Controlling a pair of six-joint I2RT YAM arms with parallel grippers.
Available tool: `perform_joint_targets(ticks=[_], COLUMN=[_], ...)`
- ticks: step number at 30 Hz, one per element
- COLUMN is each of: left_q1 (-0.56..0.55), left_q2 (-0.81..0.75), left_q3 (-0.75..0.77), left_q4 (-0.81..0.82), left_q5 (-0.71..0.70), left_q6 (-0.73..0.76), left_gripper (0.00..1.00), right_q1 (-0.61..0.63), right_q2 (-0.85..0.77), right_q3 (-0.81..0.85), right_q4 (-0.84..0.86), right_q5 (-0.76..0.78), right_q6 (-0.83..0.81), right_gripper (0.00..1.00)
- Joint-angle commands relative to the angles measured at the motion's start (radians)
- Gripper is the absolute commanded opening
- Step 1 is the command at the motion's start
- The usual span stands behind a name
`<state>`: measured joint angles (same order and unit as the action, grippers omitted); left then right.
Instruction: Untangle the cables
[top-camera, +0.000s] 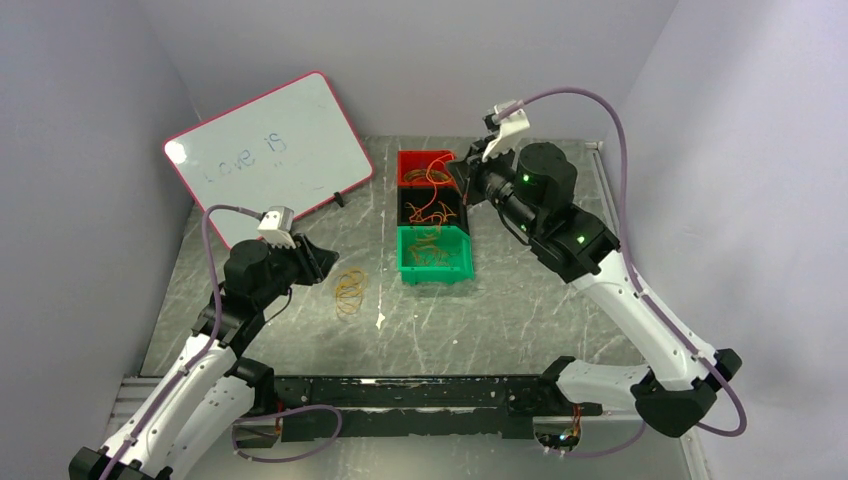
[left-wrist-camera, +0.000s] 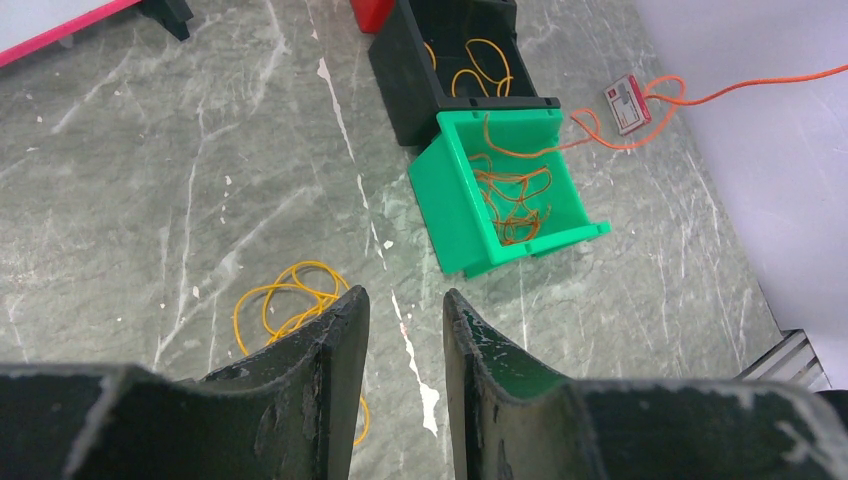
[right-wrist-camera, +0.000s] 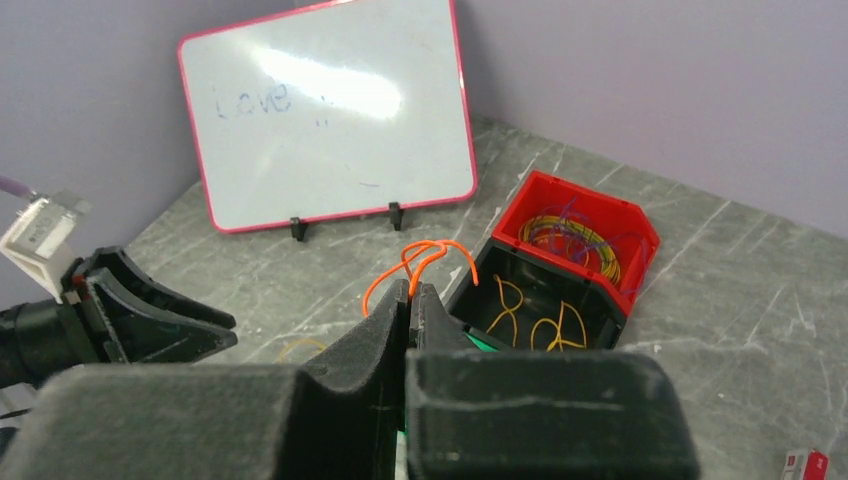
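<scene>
Three bins (top-camera: 436, 276), one whiteboard (top-camera: 270, 150), two arms (top-camera: 200, 370)

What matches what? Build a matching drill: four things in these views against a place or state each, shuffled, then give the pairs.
1 left pincer
2 right pincer
3 yellow loops
4 green bin

A shut on orange wire
B right next to the black bin
C open, holding nothing
D loose on the table

Pairs: 1-C, 2-A, 3-D, 4-B
</scene>
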<state>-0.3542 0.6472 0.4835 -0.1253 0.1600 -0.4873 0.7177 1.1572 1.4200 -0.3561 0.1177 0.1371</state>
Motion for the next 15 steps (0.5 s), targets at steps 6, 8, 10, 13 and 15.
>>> perform_joint_targets(ticks=[6,8,10,13,15], left_q1=[0.004,0.003,0.004,0.004,0.003], left_q2=[-0.02,-0.02,-0.02,-0.02,-0.018], left_q3=[0.027,0.027,0.029,0.027,0.027], left_q4=[-0.024,-0.024,-0.025,-0.025,-0.023], left_q5=[-0.026,-0.025,-0.026,-0.025,-0.023], left_q6=[-0.004,-0.003,-0.002,-0.003,-0.005], left_gripper=[0.39,0.39,0.39,0.39,0.39], right_q1=[-0.005,-0.005,-0.006,-0.007,-0.006], right_q2=[0.044,0.057,0.068,0.082,0.093], right_q3=[-0.08,-0.093,-0.109,-0.141,-0.154], right_q4=[0.038,0.036,0.036,0.034,0.03], right_q5=[-0.013,-0.023,-0.025,-0.009,0.003], right_q6=[-0.01,-0.007,-0.005,-0.005,-0.008], right_gripper=[0.0,0.0,0.0,0.0,0.0])
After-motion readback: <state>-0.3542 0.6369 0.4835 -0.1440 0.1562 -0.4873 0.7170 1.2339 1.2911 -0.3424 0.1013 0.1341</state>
